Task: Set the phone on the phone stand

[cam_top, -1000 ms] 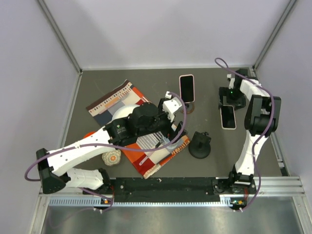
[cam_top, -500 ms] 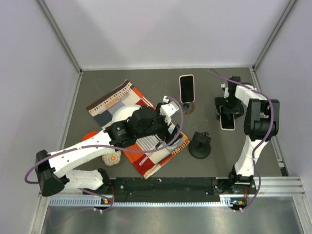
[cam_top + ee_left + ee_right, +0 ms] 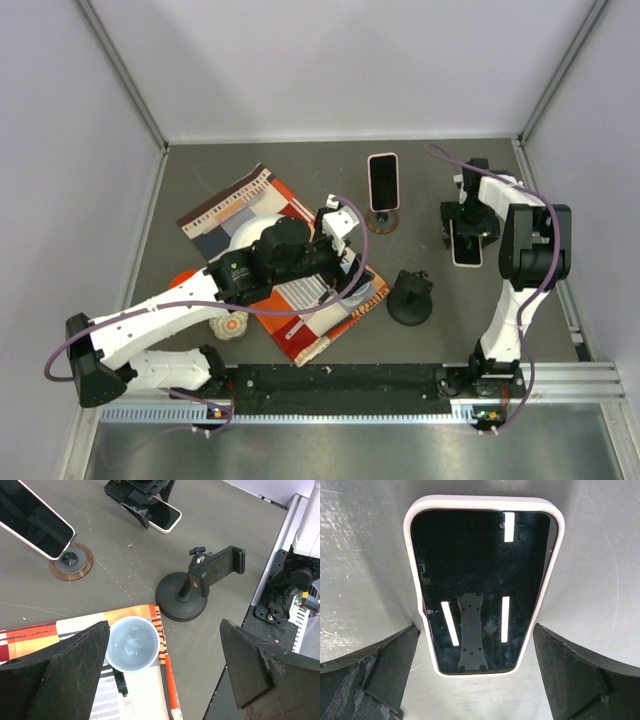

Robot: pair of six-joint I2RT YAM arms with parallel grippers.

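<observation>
— Which phone is it going for?
— The white-cased phone with the dark screen. It's lying flat and face up on the right side of the grey table. The right gripper hangs over it with its fingers spread wide along the long edges, holding nothing.
— What makes a good pick?
— I'd say come down square and pinch the edges near the middle so the phone doesn't swing. Then carry it to the black round-based phone stand, nearer the arm bases.
— And the left gripper?
— Wide and empty too, above a small white cup on the orange striped cloth.
— Anything you can't see?
— Whether the pads touch the table. From above, the gripper covers the phone's far end. I also can't tell how wide the stand's clamp opens.
</observation>
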